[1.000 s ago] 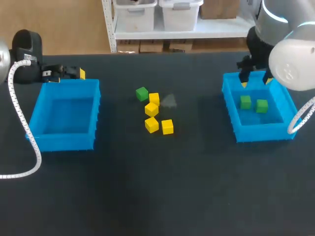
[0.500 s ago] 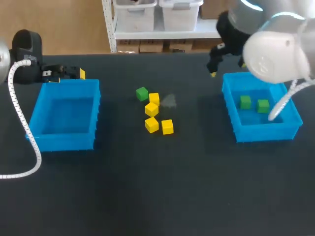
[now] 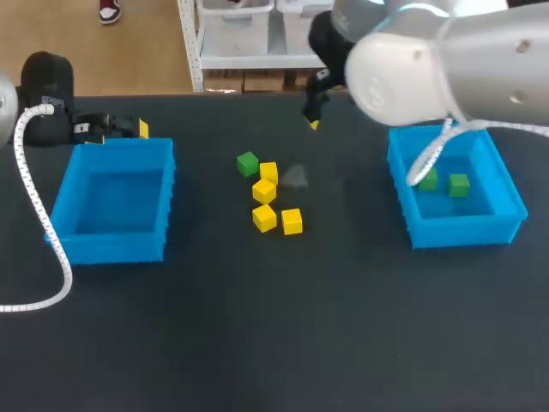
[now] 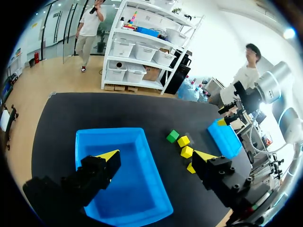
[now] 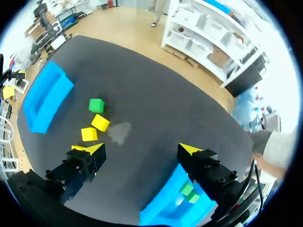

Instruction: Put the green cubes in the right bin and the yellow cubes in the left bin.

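**Black table, sorting part done**

Head view: you are looking down on the left bin at the table's left side and the right bin at its right. Two green cubes are lying side by side in the right bin. Between the bins, a loose green cube is sitting at the far end of a small cluster, just beside four yellow cubes. Your right arm is reaching in toward the middle. It is holding the right gripper over the table's far part, beyond the cluster and a little to its right. Your left gripper is hanging just behind the left bin's far wall.

Left wrist view: you are seeing the left gripper's fingers spread wide with nothing between them. The left bin is lying under and ahead of them. The loose cubes are lying to the right of the left bin, and the right bin is showing beyond those.

Right wrist view: your right gripper's fingers are also standing wide apart and gripping nothing. The loose green cube and the yellow cubes are lying ahead of one finger, which is partly hiding one yellow cube. The right bin, with its two green cubes, is showing by the other finger.
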